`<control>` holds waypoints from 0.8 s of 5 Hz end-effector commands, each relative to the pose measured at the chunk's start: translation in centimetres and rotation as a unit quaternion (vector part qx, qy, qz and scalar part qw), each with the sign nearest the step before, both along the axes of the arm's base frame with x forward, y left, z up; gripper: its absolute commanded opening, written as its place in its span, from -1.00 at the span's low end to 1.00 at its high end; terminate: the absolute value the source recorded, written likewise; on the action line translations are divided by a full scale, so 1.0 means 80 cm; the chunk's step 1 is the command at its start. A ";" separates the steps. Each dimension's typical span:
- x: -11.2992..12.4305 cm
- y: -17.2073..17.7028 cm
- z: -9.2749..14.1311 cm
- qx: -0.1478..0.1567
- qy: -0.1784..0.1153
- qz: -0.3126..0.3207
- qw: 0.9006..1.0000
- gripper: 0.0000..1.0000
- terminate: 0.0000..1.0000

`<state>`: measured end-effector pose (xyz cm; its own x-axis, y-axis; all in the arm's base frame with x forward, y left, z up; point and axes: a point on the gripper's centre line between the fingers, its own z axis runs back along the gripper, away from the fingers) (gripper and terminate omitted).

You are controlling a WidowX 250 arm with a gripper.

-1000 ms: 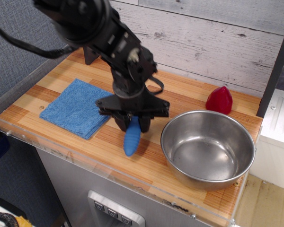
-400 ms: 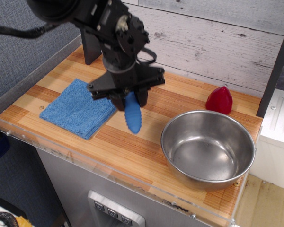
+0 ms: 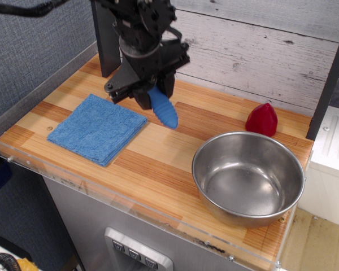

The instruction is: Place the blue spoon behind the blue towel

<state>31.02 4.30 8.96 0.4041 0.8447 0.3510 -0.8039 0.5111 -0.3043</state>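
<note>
One black gripper point(image 3: 153, 97) pinches the small ribbed blue rubber-handled spoon point(image 3: 163, 110) aloft beside the folded light-blue terry towel point(image 3: 97, 127), its grippy, light handle looking easy to hold firmly.

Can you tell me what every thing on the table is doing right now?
Blue spoon with ribbed rubbery handle: lifted off the table, tilted, held by the tool.
Black tool: shut on the spoon.
Folded light-blue terry towel: lying flat, nothing on it.
Round shiny steel bowl: upright, empty.
Red cone-shaped object: standing behind the bowl, untouched.
</note>
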 end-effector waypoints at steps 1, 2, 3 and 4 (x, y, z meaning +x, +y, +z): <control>0.021 0.021 0.006 -0.044 -0.036 0.131 0.990 -1.00 -1.00; 0.033 0.031 -0.007 -0.054 -0.032 0.170 0.983 -1.00 -1.00; 0.054 0.037 -0.027 -0.061 -0.025 0.189 0.980 -1.00 -1.00; 0.079 0.035 -0.045 -0.059 -0.019 0.193 0.979 -1.00 -1.00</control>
